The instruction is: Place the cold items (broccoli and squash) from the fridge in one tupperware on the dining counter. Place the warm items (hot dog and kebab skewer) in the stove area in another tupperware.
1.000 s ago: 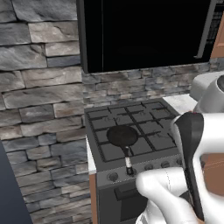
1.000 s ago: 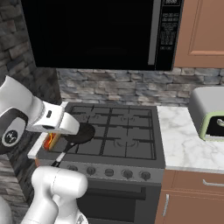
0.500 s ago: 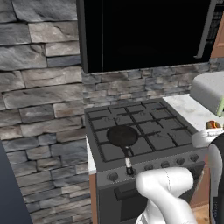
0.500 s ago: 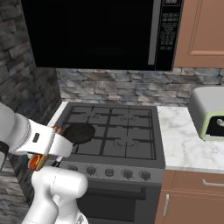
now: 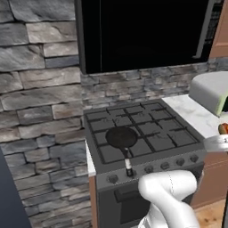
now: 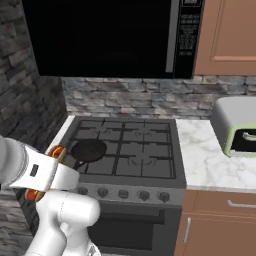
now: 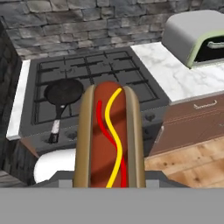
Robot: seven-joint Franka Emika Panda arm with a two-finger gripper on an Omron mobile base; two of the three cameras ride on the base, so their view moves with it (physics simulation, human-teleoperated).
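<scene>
Hot dog [image 7: 109,138]: long bun with a brown sausage and wavy red and yellow lines of sauce. Stands lengthwise up the middle of the hand view, from the bottom edge to mid-frame. It is clamped in the tool [image 7: 109,177], whose fingers close on its lower end; their tips are hidden behind the bun. Judged to be carried well clear of the stove so it can go to a tray. A sliver of the same hot dog shows at the right edge of the left base view [image 5: 222,129], and its orange ends peek out on either side of the white wrist at the lower left of the right base view [image 6: 56,151].

Stove [image 6: 125,150]: steel range with black grates and a row of knobs, centre of both base views, upper left of the hand view. It carries one thing:

- Frying pan [image 5: 120,137]: small, black, empty, on the front left burner, handle pointing toward the knobs.

Bench [image 6: 205,155]: white marble top to the right of the stove, over brown cabinets.

- Toaster oven [image 6: 235,125]: grey top, pale green front, dark door; nothing can be made out inside it.

Microwave [image 6: 105,37]: black, closed, above the stove.

Tray for warm food: none seen here; the hot dog is not yet in any container, so that step is judged unfinished.
</scene>
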